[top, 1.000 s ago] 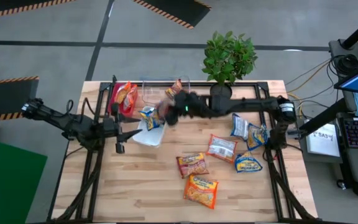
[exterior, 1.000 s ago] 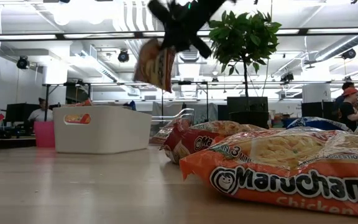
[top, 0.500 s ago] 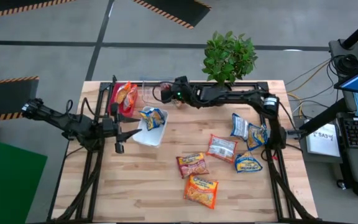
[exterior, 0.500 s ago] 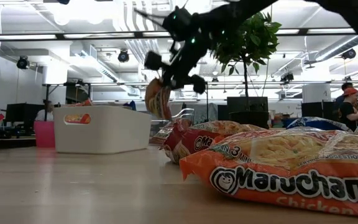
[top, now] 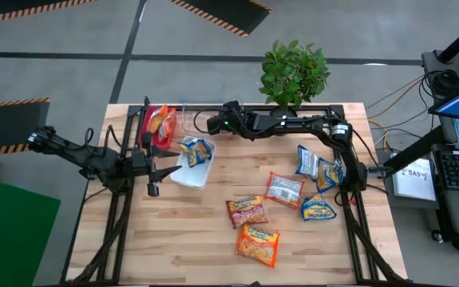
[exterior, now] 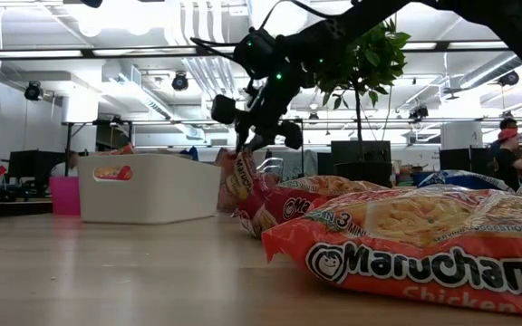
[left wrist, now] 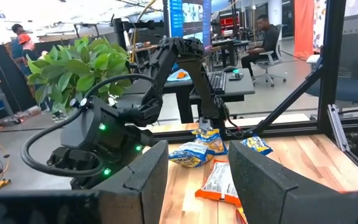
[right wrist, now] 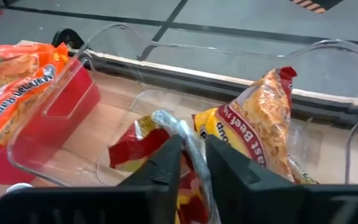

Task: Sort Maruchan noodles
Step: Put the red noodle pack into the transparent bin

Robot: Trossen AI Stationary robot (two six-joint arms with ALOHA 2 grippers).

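My right gripper (top: 212, 121) (right wrist: 191, 167) reaches over the clear tray (top: 200, 109) (right wrist: 123, 37) at the table's far edge, shut on a red-brown noodle packet (right wrist: 143, 142) (exterior: 237, 181). A second red-brown packet (right wrist: 267, 121) stands on its edge in that tray, leaning on its far wall. My left gripper (top: 154, 169) (left wrist: 197, 180) waits open, at the table's left beside the white tray (top: 188, 177), which holds a blue-and-yellow packet (top: 195, 150). The red tray (top: 146, 127) holds two orange packets (top: 162, 120). My right gripper pinches the red-brown packet between its two fingers by the crinkled top seam (right wrist: 174, 126). The fingers come from above, slanting toward the table's left. The packet hangs upright below them, its lower part down inside the clear tray (exterior: 275, 165).
Several packets lie loose on the table's right half: orange (top: 257, 244), red-brown (top: 245, 211), silvery (top: 284, 190), blue-and-yellow (top: 307, 162) (top: 330, 174) (top: 319, 210). A potted plant (top: 293, 73) stands at the far edge. People sit in the room beyond.
My right gripper, carrying the red-brown packet, has swung from above the white tray toward the far edge and then gone down. The packet, first high in the air, now hangs low inside the clear tray.
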